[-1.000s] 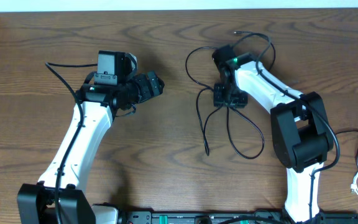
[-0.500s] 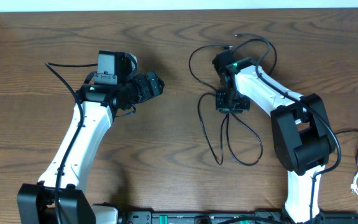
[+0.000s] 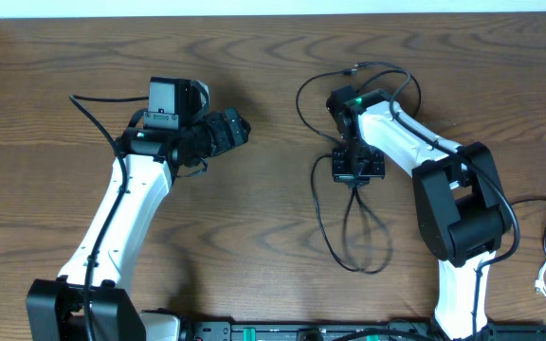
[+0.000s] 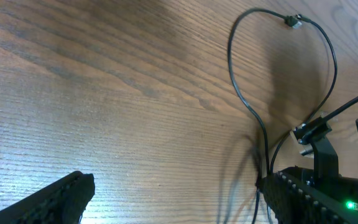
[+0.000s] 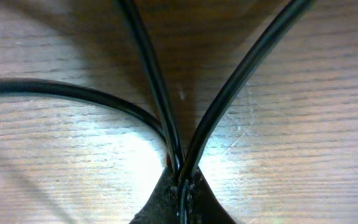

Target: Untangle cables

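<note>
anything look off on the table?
Right gripper is shut on several strands of the black cable at once, bunching its loops. White cable lies apart at the right edge of the table. Left gripper hangs open, holding nothing.

light: bright, even | glare: sheen on table | shadows: soft beneath black cable | focus: wrist views soft

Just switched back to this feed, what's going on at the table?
The right end effector is shut on the black cable, pinching its strands together right of the middle of the table, with loops trailing out around it. The left end effector is open and holds nothing, off to the left. The white cable lies by the right edge, apart from the black one.
</note>
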`<action>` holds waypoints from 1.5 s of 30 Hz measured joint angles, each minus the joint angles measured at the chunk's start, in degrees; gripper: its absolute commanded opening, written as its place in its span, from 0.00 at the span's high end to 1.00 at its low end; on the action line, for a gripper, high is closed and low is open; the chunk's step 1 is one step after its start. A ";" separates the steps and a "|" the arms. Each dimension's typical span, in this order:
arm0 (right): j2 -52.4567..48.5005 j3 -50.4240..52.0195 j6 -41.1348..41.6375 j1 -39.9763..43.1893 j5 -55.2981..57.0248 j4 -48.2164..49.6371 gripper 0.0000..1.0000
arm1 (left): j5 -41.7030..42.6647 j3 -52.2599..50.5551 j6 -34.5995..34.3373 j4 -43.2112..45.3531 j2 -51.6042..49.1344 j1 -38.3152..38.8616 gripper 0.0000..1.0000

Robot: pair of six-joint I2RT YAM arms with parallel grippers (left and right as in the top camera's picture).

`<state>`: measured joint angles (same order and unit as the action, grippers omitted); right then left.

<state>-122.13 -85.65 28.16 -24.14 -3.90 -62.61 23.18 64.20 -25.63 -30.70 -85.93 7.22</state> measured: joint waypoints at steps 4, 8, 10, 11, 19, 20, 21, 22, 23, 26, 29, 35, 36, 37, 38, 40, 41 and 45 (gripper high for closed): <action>0.15 0.00 0.00 0.00 -0.87 2.34 0.99 | 0.00 0.00 -0.02 0.02 0.02 0.00 0.07; 0.37 -0.02 0.00 0.00 -1.38 6.23 0.99 | 0.00 0.00 -0.02 0.04 0.02 0.00 0.07; 0.42 -0.09 0.00 0.00 -1.31 7.91 0.99 | 0.00 0.00 -0.02 0.04 0.00 0.00 0.07; 0.46 -0.09 0.00 0.02 -1.22 8.90 0.99 | 0.00 0.00 0.00 0.04 0.02 0.00 0.07; 0.48 -1.11 -2.49 2.27 0.13 9.84 0.99 | 0.00 0.00 0.00 0.04 0.00 0.00 0.07; 0.48 -1.44 -2.89 2.69 0.33 9.70 0.99 | 0.00 0.00 0.00 0.07 0.00 0.00 0.07; 0.52 -1.81 -3.21 3.02 0.59 9.77 0.99 | 0.00 0.00 0.00 0.09 0.00 0.00 0.07; 0.76 -1.99 -3.43 3.30 0.74 9.77 0.99 | 0.00 0.00 -0.02 0.11 0.02 0.00 0.07; 1.25 -2.05 -3.65 3.58 0.92 9.62 0.99 | 0.00 0.00 0.00 0.13 0.02 0.00 0.07; 3.10 -2.10 -3.96 3.76 0.94 8.24 0.99 | 0.00 0.00 -0.02 0.33 0.00 0.00 0.07; 5.11 -2.40 -4.31 3.65 0.90 6.75 0.99 | 0.00 0.00 0.00 0.61 0.02 0.00 0.07; 6.05 -2.84 -4.57 3.02 -2.95 1.18 0.99 | 0.00 0.00 0.00 0.90 0.00 0.00 0.07; 6.05 -2.84 -4.57 2.58 -3.74 0.28 0.99 | 0.00 0.00 0.00 0.90 0.00 0.00 0.07; 6.05 -2.84 -4.59 1.99 -4.70 -0.61 0.99 | 0.00 0.00 0.00 0.92 0.02 0.00 0.07; 6.05 -2.84 -4.59 1.25 -5.57 -1.33 0.99 | 0.00 0.00 0.00 0.94 0.00 0.00 0.07; 6.05 -2.84 -4.66 -0.07 -6.80 -2.54 0.99 | 0.00 0.00 0.00 0.96 0.00 0.00 0.07; 6.05 -2.84 -4.68 -0.92 -7.23 -3.30 0.99 | 0.00 0.00 0.00 0.98 0.00 0.00 0.07; 6.05 -2.80 -4.22 -3.61 -7.41 -3.98 0.98 | 0.00 0.00 0.00 1.03 0.02 0.00 0.07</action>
<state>-116.07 -88.44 23.94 -27.75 -11.31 -66.59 23.18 64.20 -25.63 -29.67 -85.91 7.22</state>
